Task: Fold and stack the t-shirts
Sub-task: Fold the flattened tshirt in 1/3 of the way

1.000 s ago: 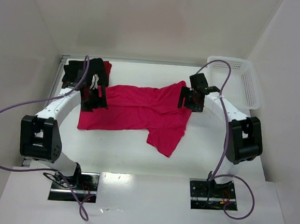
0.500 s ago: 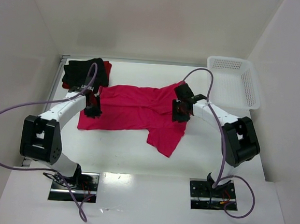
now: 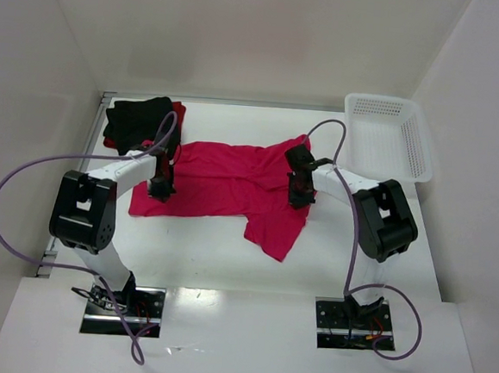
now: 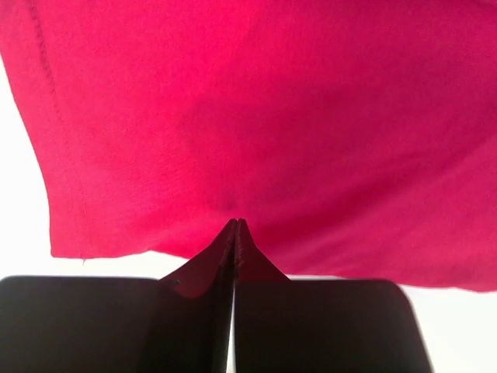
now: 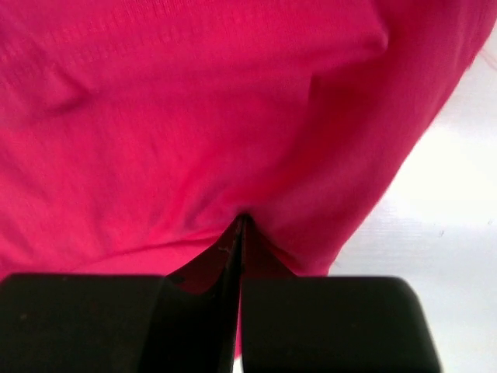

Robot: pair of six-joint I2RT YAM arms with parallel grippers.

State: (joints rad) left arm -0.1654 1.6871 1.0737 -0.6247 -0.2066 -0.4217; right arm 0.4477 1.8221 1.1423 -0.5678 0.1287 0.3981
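Both claws (left (image 4: 235, 225), right (image 5: 242, 220)) pinch crimson-pink t-shirt (image 3: 224, 180).

The crimson-pink t-shirt (image 3: 224, 180) is matt knit cloth, fine-textured, with a stitched hem. The black t-shirt (image 3: 138, 117) at 10 o'clock is matt cloth too. At 2 o'clock the basket (image 3: 391, 141) is white perforated plastic; the table (image 3: 192, 251) is smooth white, faintly glossy.

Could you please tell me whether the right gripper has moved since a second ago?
Yes. The right gripper has shifted left and nearer, away from the white basket, onto the pink t-shirt.
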